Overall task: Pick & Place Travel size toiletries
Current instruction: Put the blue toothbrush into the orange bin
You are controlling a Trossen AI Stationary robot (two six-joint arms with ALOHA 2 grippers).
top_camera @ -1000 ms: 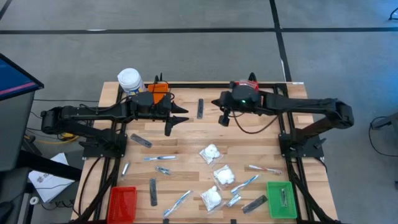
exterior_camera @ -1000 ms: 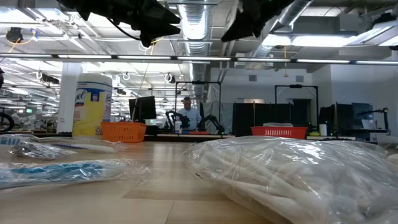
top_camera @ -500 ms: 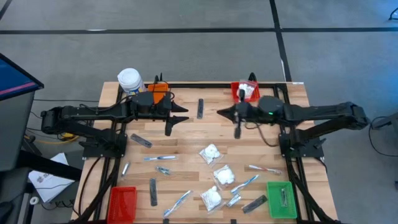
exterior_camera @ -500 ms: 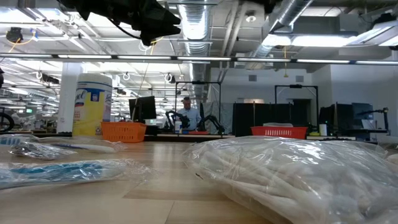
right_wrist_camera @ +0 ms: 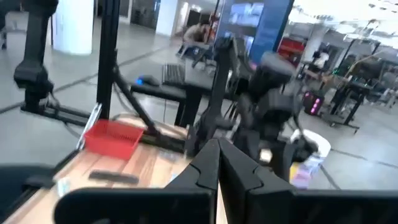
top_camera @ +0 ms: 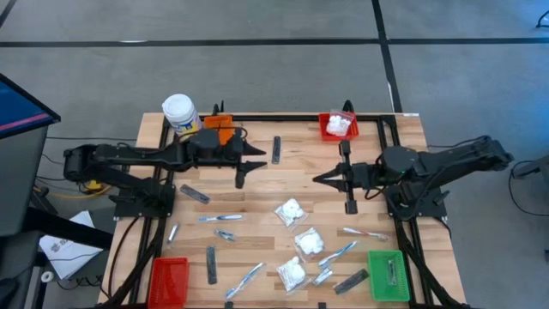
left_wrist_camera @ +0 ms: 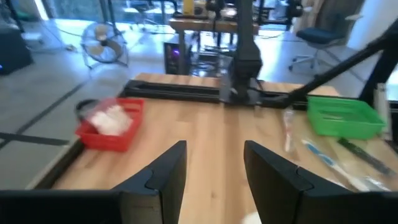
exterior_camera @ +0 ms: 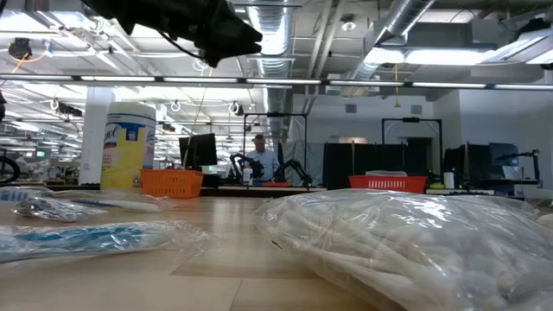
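Right end effector [top_camera: 343, 178] is seen in the high view mid-desk [top_camera: 257, 197], clenched and empty, near the white packets [top_camera: 292, 211], presumably staged for another pick; one packet [top_camera: 338, 125] is already in the red bin [top_camera: 325, 129]. Left end effector [top_camera: 246, 160] is moving, released, near the orange bin [top_camera: 220, 123]. Low view: remaining toiletries are spread flat on the desk. Left wrist view: fingers [left_wrist_camera: 168, 168] are apart, nothing held. Right wrist view: fingers [right_wrist_camera: 210, 167] are pressed together.

The light wooden plank tabletop [top_camera: 257, 184] stands on a grey concrete floor [top_camera: 257, 77] crossed by dark lines. Beyond it, silver ceiling ducts [exterior_camera: 276, 34] and strip lights hang above far desks with black monitors [exterior_camera: 200, 149], where a seated person [exterior_camera: 259, 158] works.
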